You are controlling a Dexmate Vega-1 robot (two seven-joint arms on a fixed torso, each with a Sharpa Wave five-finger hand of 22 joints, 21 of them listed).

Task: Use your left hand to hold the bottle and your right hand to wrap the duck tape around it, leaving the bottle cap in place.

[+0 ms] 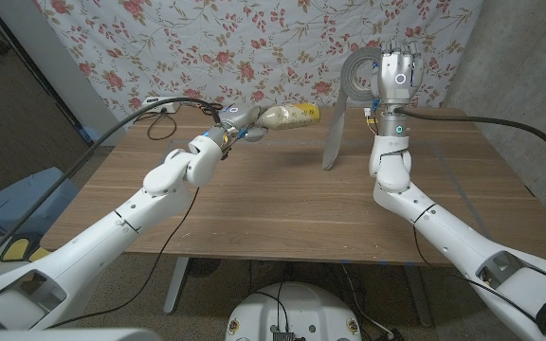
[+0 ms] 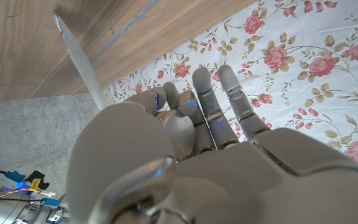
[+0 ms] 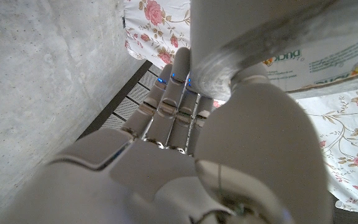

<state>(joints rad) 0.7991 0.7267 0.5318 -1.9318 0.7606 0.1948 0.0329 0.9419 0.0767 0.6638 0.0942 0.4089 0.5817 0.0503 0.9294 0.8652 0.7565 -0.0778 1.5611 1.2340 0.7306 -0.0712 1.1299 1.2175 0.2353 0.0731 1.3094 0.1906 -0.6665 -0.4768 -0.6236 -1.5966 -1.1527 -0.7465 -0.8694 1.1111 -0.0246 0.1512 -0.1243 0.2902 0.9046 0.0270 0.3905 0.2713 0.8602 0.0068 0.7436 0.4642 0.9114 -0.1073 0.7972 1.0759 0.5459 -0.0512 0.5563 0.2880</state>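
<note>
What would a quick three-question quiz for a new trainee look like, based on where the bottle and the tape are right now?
1. True or false: the left hand holds the bottle on its side above the table.
2. What does the right hand hold up? A) the bottle cap B) the roll of duct tape C) a cable
3. Fill in: a loose strip of tape hangs from the roll down toward the ____.

Key: 1 true; 2 B; 3 table. The strip's lower end looks close to the tabletop, though contact cannot be told.
</note>
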